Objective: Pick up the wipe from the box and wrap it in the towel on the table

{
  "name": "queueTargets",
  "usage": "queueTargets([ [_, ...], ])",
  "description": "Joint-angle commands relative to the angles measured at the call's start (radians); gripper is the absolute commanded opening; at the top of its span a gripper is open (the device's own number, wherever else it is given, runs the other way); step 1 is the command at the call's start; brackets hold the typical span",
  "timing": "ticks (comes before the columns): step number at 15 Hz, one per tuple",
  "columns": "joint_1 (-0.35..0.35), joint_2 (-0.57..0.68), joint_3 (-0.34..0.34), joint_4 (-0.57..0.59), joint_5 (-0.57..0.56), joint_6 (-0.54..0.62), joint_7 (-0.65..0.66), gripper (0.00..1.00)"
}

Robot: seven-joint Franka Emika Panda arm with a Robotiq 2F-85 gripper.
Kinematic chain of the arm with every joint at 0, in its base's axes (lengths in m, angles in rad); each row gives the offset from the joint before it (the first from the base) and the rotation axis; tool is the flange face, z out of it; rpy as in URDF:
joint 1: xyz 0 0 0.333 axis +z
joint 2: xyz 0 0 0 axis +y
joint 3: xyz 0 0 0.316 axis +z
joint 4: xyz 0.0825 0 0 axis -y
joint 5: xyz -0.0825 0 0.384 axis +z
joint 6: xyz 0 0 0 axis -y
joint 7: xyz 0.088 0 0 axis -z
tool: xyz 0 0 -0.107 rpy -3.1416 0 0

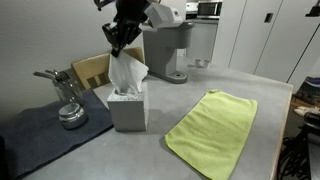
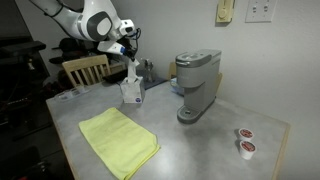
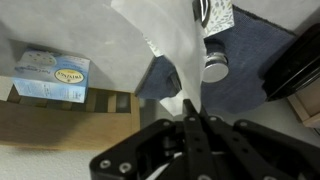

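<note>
The grey box [image 1: 127, 110] [image 2: 132, 95] stands on the table [image 1: 160, 95] [image 2: 200, 140]. The white wipe [image 1: 127, 72] [image 2: 132, 72] [image 3: 170, 40] stretches up from the box's top to my gripper [image 1: 122, 45] [image 2: 127, 52] [image 3: 192, 120], which is shut on the wipe's upper end straight above the box. The wipe's lower end still reaches the box opening. The yellow-green towel [image 1: 213, 130] [image 2: 117, 140] lies flat on the table beside the box, apart from it.
A grey coffee machine [image 1: 170, 50] [image 2: 197, 85] stands behind the box. A dark mat [image 1: 45, 128] [image 3: 250, 50] holds a metal cup [image 1: 70, 112] [image 3: 214, 65]. A wooden chair [image 1: 90, 70] [image 2: 85, 68] stands at the table's edge. Two pods [image 2: 245, 142] lie near a corner.
</note>
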Motion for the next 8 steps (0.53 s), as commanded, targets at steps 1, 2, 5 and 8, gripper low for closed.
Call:
queueTargets([
  [1, 0.014, -0.056, -0.015, -0.022, -0.002, -0.025, -0.013, 0.0],
  [2, 0.018, -0.065, -0.02, -0.022, -0.009, -0.028, -0.011, 0.0],
  [5, 0.026, -0.09, -0.033, -0.023, -0.018, -0.037, -0.002, 0.0],
  [8, 0.042, -0.126, -0.065, -0.03, -0.049, -0.04, 0.021, 0.0],
])
